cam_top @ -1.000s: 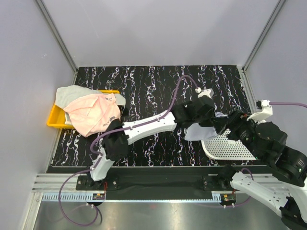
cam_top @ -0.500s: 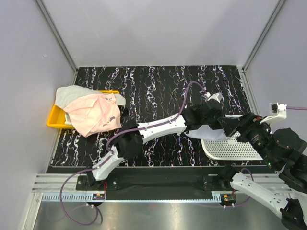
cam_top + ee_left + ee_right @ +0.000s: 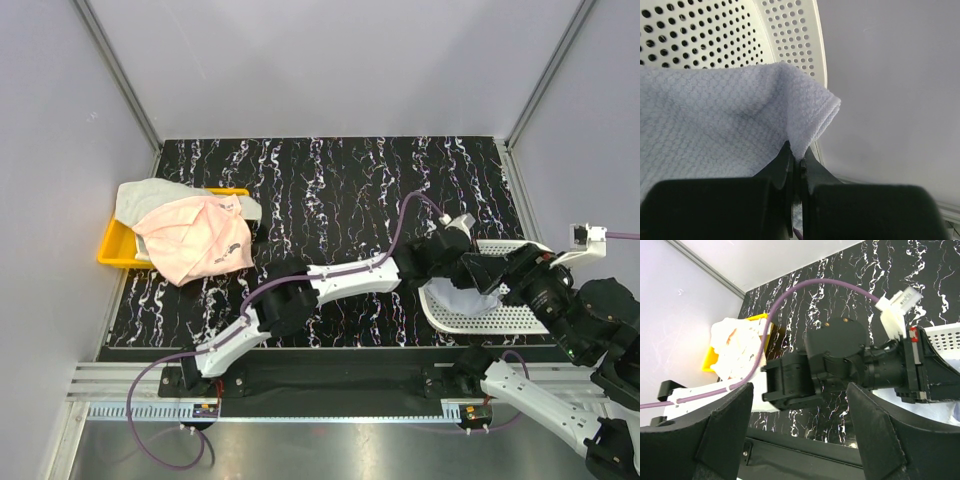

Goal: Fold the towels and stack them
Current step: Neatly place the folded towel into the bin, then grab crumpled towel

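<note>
A pale blue-white towel is pinched at one folded corner by my left gripper, which is shut on it. From above, that towel lies in the white mesh basket under the left arm's wrist. My right gripper stands open and empty right beside the left wrist. More towels are heaped at the far left: a pink one on top and a whitish one beneath, over the yellow tray.
The left arm stretches diagonally across the dark marbled table to the basket. The right arm crowds the basket's right side. Grey walls close in on the left, back and right.
My left arm has carried the pale towel rightward and toward the near edge, down into the basket. The right arm has drawn back to the right, its gripper still open.
</note>
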